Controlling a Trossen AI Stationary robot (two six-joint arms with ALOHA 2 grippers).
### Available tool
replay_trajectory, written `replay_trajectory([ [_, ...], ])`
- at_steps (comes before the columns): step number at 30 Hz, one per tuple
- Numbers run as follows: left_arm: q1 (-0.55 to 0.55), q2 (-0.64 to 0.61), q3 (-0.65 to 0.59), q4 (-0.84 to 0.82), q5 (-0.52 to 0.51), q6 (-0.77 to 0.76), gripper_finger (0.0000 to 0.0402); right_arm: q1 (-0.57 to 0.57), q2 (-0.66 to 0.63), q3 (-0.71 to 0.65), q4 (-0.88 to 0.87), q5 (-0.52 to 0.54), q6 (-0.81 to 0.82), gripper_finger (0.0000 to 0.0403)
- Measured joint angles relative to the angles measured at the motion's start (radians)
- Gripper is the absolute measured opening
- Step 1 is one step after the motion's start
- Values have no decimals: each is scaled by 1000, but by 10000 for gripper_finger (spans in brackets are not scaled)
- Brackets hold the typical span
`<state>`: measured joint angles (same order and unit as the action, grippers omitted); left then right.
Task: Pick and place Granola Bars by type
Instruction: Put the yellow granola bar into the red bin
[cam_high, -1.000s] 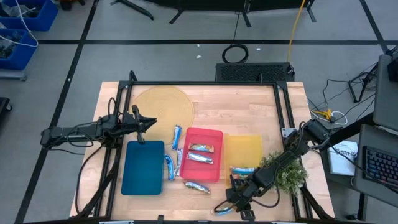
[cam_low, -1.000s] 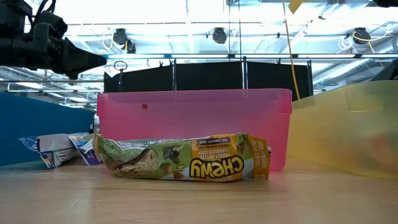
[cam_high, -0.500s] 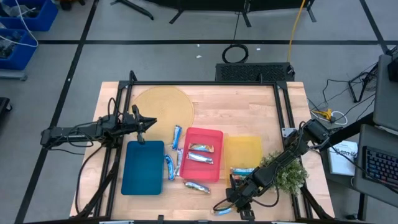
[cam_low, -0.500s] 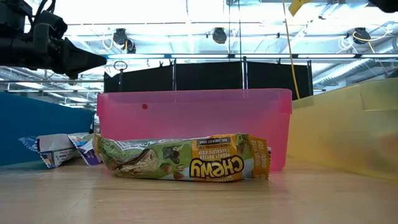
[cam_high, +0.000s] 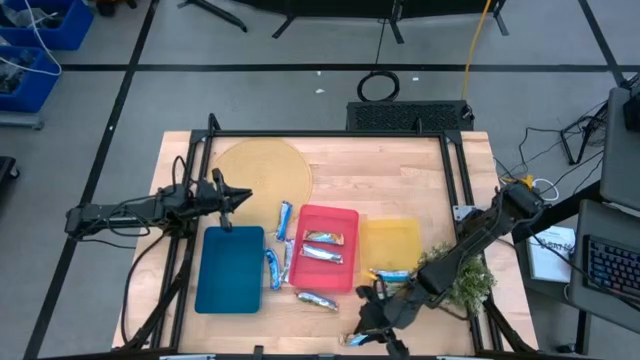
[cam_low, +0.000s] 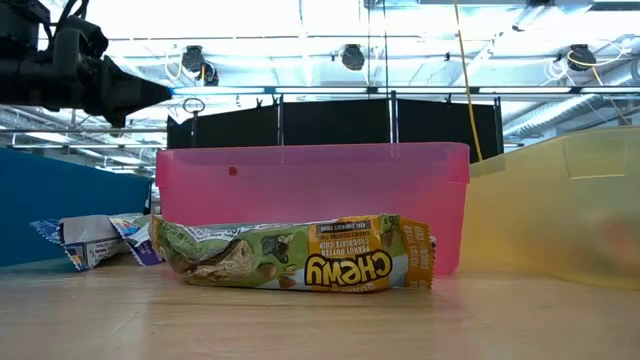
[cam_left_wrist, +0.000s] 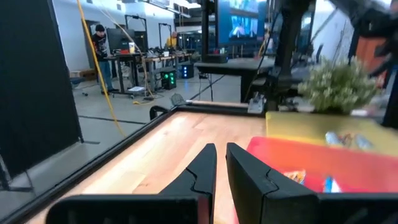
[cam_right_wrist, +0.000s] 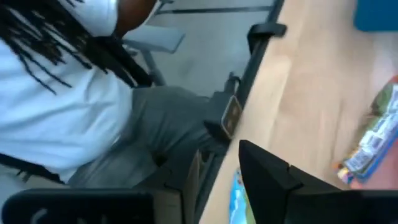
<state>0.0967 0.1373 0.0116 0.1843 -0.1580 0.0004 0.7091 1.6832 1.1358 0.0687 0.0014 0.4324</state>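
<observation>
Light blue bars lie on the wood: one (cam_high: 284, 220) and a pair (cam_high: 272, 268) between the blue tray (cam_high: 228, 270) and the red tray (cam_high: 340, 212), one (cam_high: 392, 274) by the yellow tray (cam_high: 392, 240), one (cam_high: 356, 340) at the table's near edge. Two bars (cam_high: 323, 238) lie in the red tray. A green-and-orange Chewy bar (cam_low: 295, 258) lies in front of it. My right gripper (cam_high: 372, 318) hangs open over the near-edge blue bar (cam_right_wrist: 237, 194), which shows between its fingers; whether they touch it, I cannot tell. My left gripper (cam_high: 235, 195) hovers almost shut over the round disc, beyond the blue tray.
A small potted plant (cam_high: 460, 275) stands at the table's right near corner, under my right arm. A round wooden disc (cam_high: 262, 165) lies at the far left. A person in a white shirt and grey trousers (cam_right_wrist: 93, 106) stands just off the near edge.
My right gripper has shifted a little toward the table's left, and it and the arm behind it have risen. No bar has moved.
</observation>
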Motion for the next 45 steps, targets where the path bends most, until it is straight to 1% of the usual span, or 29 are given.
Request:
replay_trajectory([
  [2, 0, 0, 0, 15, 13, -73, 47, 7, -2, 6, 0, -6, -3, 96],
  [3, 0, 2, 0, 24, 39, -105, 47, 8, -5, 10, -3, -16, -18, 93],
  [5, -1, 20, 1, 41, 126, -159, 47, 7, -35, 13, -7, -30, -87, 91],
  [7, -10, 56, 1, 82, 209, -216, 47, -2, -87, 18, -3, 5, -176, 91],
  [9, -38, 118, 1, 162, 239, -263, 47, -7, -147, 19, -30, 91, -295, 90],
  [10, -61, 160, 1, 201, 239, -265, 47, -9, -178, 19, -58, 152, -346, 90],
  [12, -120, 255, 15, 259, 230, -223, 47, -14, -242, 19, -110, 299, -427, 90],
  [14, -182, 371, 73, 297, 180, -170, 47, -23, -315, 19, -164, 463, -462, 90],
  [16, -236, 502, 171, 270, 121, -134, 47, -39, -390, 19, -226, 604, -464, 90],
  [17, -258, 575, 233, 233, 104, -113, 47, -52, -426, 19, -266, 657, -450, 90],
  [19, -296, 722, 354, 131, 98, -40, 47, -85, -501, -2, -317, 711, -424, 91],
  [21, -327, 850, 459, 52, 147, 93, 47, -130, -588, -54, -335, 701, -408, 91],
  [23, -345, 937, 535, 34, 227, 202, 47, -176, -683, -133, -322, 671, -396, 91],
  [24, -348, 967, 561, 48, 254, 232, 47, -200, -734, -178, -320, 659, -393, 91],
  [26, -339, 995, 585, 65, 261, 254, 47, -244, -840, -283, -303, 654, -392, 91],
  [29, -297, 1003, 585, 105, 260, 244, 47, -309, -1001, -454, -252, 647, -393, 91],
  [31, -258, 1004, 568, 169, 257, 180, 46, -351, -1103, -564, -185, 605, -406, 91],
  [32, -242, 1015, 564, 199, 239, 131, 47, -369, -1154, -615, -148, 580, -412, 91],
  [34, -216, 1055, 566, 212, 212, 47, 46, -401, -1242, -702, -79, 543, -424, 91],
  [35, -211, 1083, 577, 198, 217, 28, 46, -414, -1279, -738, -48, 542, -428, 91],
  [38, -226, 1183, 656, 126, 286, 28, 46, -444, -1354, -822, 31, 546, -452, 91],
  [39, -242, 1216, 695, 83, 292, 38, 46, -453, -1369, -843, 49, 546, -459, 91],
  [41, -284, 1281, 780, -41, 261, 74, 46, -465, -1389, -874, 71, 545, -471, 91],
  [43, -343, 1346, 869, -182, 198, 122, 46, -475, -1396, -893, 101, 546, -474, 91],
  [45, -397, 1408, 955, -270, 145, 162, 46, -482, -1397, -908, 106, 546, -475, 91],
])
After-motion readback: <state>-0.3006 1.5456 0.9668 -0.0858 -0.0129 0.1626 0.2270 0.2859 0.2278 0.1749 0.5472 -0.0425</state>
